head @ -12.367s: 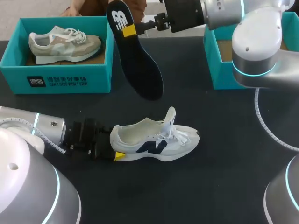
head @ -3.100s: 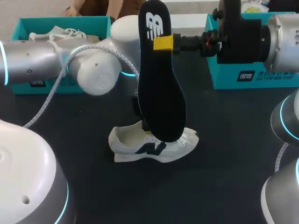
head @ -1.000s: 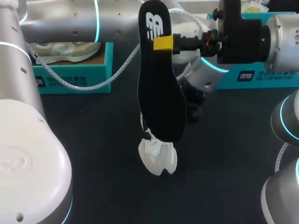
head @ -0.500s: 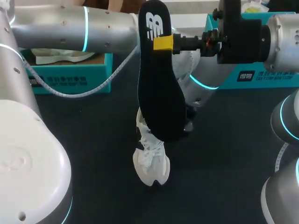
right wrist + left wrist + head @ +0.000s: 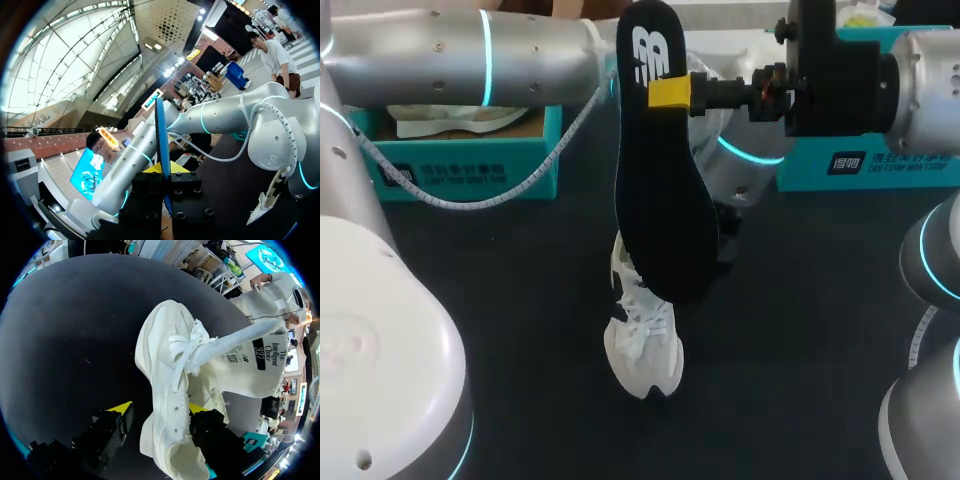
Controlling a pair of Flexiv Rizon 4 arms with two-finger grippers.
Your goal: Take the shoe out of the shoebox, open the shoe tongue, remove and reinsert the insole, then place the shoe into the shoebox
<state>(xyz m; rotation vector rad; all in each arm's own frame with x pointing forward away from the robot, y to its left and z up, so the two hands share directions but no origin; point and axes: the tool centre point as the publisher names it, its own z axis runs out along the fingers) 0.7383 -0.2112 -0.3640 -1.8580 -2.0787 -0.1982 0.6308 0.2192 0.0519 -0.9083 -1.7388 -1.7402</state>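
Black insole point(image 5: 665, 200): pinched between fingers of right gripper point(image 5: 670, 92), hung above white sneaker point(image 5: 642, 345) for reinsertion. Left gripper point(image 5: 159, 410): fingers apparently clamped sneaker's heel, steadying it.

The left arm point(image 5: 470, 55) comes in from the left, runs level across the far side past the middle, then bends down toward the near side, and the left gripper point(image 5: 161, 410) at its end has a yellow-tipped finger on each side of the shoe's point(image 5: 170, 390) heel end, holding it. The right arm point(image 5: 920, 70) comes in from the right with its wrist level and pointing left. The right gripper point(image 5: 670, 92) is clamped on the upright insole point(image 5: 665, 200) near its upper end.
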